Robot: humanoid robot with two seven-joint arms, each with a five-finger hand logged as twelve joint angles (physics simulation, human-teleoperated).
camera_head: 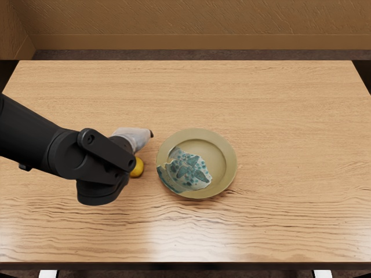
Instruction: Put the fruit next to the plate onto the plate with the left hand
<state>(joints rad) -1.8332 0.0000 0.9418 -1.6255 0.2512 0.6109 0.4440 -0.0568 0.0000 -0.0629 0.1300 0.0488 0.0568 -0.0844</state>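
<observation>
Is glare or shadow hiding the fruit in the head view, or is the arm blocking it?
Head view: sharp and evenly lit, no blur. A pale sheen lies on the table near its front edge, clear of the fruit. Soft shadows sit under the left robot hand and the plate. The wrist, not lighting, hides most of the fruit.

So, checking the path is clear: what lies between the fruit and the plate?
Nothing. In the head view, only a narrow strip of bare table separates the fruit from the plate.
</observation>
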